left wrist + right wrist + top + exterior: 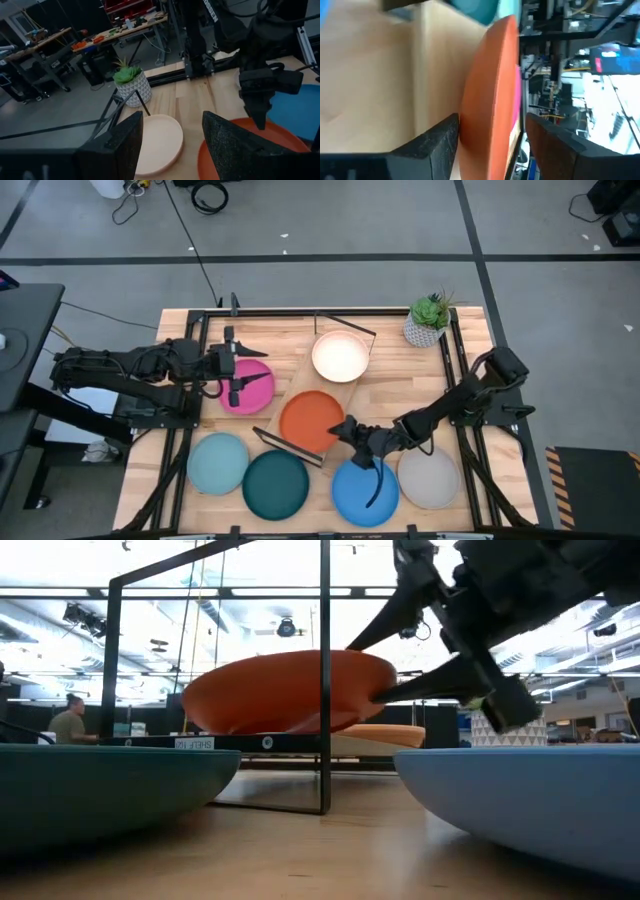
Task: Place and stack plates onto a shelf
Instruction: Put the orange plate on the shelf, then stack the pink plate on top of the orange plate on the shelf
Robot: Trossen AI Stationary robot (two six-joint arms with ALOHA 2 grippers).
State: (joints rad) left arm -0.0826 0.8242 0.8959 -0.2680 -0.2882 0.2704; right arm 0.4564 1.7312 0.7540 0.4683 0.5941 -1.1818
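The shelf [303, 375] lies slantwise in the middle of the table. On its board are the cream plate [340, 357] and the orange plate [310, 420]. My right gripper [348, 430] is part open around the orange plate's near-right rim. My left gripper [232, 372] hovers open above the magenta plate [248, 390], which lies on the table left of the shelf. Pale blue [218, 463], dark teal [275, 485], bright blue [365, 492] and grey [428, 478] plates sit in a row along the near edge. No brown plate shows. My right gripper straddles the orange plate's rim [390, 668] with one finger [375, 625] on top and one finger [420, 688] underneath. It comes slanting from the table's right. The plate is tilted, the side at the gripper raised and its underside [270, 725] resting on the shelf board.
A potted plant [430, 320] stands at the far right corner. The shelf's black wire end frames [325, 670] rise at both ends of the board. Black rails [458, 370] run along the table's sides. A person [68, 720] sits in the room beyond.
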